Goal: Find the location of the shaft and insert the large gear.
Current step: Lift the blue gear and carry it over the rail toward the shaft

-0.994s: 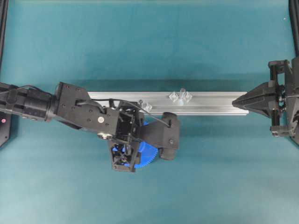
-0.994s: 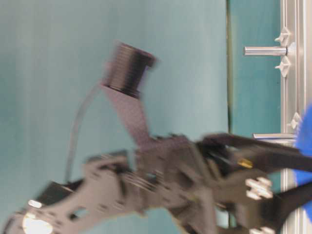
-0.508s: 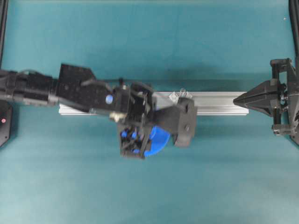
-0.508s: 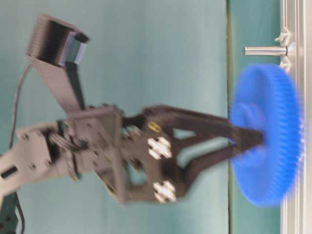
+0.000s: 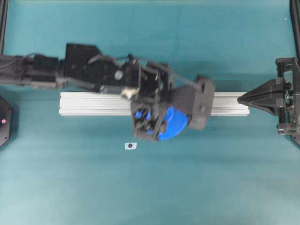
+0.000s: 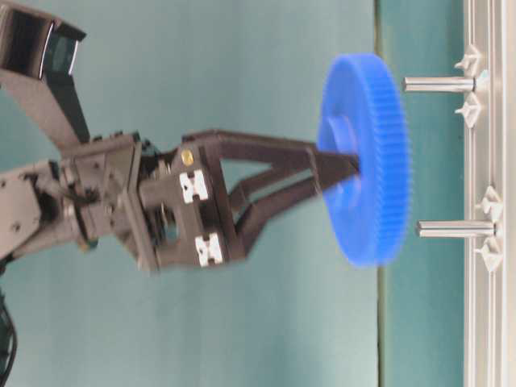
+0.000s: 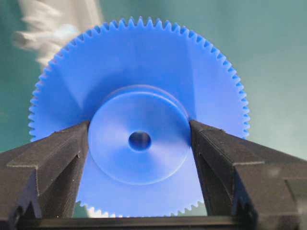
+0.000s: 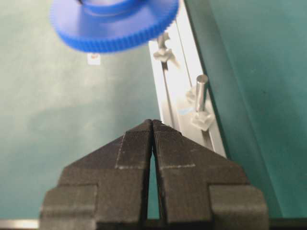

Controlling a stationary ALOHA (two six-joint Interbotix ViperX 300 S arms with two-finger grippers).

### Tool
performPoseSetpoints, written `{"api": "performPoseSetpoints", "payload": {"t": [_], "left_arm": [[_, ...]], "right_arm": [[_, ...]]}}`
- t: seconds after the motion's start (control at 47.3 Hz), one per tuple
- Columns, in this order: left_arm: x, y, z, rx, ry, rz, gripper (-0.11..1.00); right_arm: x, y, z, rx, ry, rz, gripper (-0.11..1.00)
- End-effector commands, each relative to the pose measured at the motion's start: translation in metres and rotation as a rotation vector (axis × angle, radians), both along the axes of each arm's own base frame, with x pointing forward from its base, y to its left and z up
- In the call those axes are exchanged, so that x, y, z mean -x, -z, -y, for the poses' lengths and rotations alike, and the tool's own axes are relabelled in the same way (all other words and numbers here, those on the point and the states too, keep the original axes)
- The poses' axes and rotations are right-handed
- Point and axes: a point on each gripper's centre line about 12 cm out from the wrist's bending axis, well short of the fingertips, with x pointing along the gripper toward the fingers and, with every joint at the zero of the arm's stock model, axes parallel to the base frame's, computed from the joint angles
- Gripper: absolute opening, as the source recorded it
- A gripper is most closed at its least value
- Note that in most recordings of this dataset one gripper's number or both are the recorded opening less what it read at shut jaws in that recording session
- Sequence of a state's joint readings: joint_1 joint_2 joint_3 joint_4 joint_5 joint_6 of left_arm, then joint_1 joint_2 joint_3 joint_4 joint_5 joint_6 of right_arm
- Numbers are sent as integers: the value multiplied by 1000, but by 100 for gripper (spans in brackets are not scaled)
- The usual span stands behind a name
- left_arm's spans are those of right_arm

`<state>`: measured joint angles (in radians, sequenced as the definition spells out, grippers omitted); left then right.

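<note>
- The large gear (image 7: 139, 139) is bright blue plastic, flat, with fine teeth all round and a raised round hub with a small centre hole.
- The left gripper (image 7: 139, 143) clamps the gear by that hub, one black finger (image 7: 57, 158) on each side, and carries it in the air.
- In the table-level view the gear (image 6: 367, 157) hangs clear of the aluminium rail (image 6: 488, 322), its toothed face turned toward the rail.
- Two slim grey pegs stand out from the rail between clear mounts: one (image 6: 439, 84) near the gear's rim, the other (image 6: 455, 229) near its opposite rim. Which of them is the shaft I cannot tell for sure.
- From overhead the gear (image 5: 171, 126) overlaps the rail's near edge around mid-length; the arm hides the pegs.
- The right gripper (image 8: 152, 125), jaws pressed together and holding nothing, sits with its fingertips over the rail's right end (image 5: 241, 104).
- A small white tag (image 5: 131, 146) lies on the teal table (image 5: 211, 187) just in front of the rail; open surface surrounds it.
</note>
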<state>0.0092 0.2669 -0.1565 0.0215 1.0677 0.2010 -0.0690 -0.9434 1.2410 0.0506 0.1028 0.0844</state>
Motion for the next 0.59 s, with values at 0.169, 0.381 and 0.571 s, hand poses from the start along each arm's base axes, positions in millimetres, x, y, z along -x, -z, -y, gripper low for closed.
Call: {"api": "performPoseSetpoints", "payload": {"t": [0.169, 0.381, 0.571], "left_arm": [[-19, -18, -19, -21, -6, 69, 72], [-34, -9, -30, -35, 5, 66, 72], [-42, -4, -35, -42, 14, 44, 72]], "right_arm": [[0, -3, 1, -5, 6, 14, 3], [2, -3, 1, -7, 8, 8, 3], [6, -3, 1, -6, 10, 2, 3]]}}
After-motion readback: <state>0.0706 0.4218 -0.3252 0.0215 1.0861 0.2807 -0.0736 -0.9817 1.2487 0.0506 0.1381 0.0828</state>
